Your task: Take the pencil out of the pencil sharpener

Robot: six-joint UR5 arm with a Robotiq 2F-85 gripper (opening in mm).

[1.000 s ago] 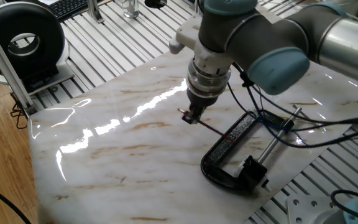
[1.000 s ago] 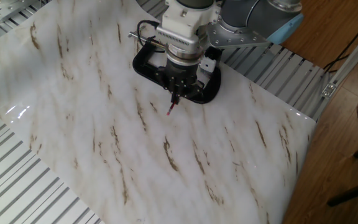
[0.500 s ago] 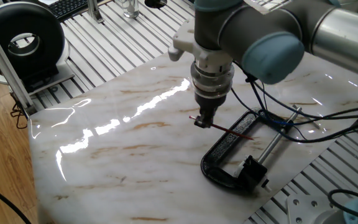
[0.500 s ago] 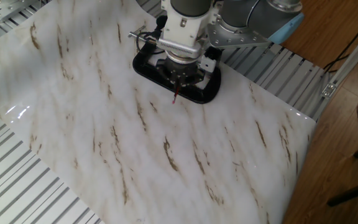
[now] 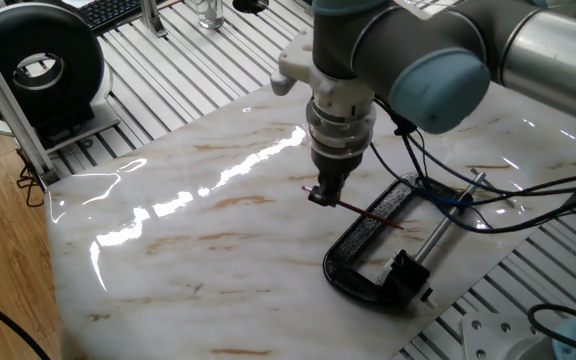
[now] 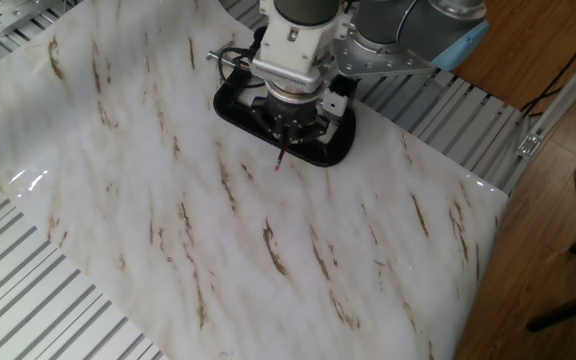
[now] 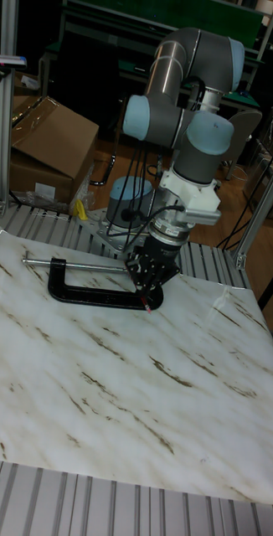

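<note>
My gripper (image 5: 320, 196) is shut on one end of the thin red pencil (image 5: 364, 210), holding it just above the marble table (image 5: 188, 250). The pencil slants away from the fingers, and its far end hangs over the big black clamp (image 5: 353, 262). The small black pencil sharpener (image 5: 406, 268) with whitish edges sits inside the clamp at the end of the silver screw. In this view it is apart from the pencil. In the other fixed view only the pencil's short end (image 6: 280, 160) pokes out below the gripper (image 6: 288, 138). In the tall view the gripper (image 7: 150, 291) hides the sharpener.
Black cables (image 5: 438, 195) trail from the arm across the clamp's screw handle. A black round device (image 5: 43, 65) stands on the slatted frame beyond the table's far left corner. Cardboard boxes (image 7: 44, 138) lie behind the table. The marble sheet ends close to the clamp.
Over the last second the gripper carried the pencil sideways toward the clamp, so its free end now reaches farther over it. In the last half second it barely moved.
</note>
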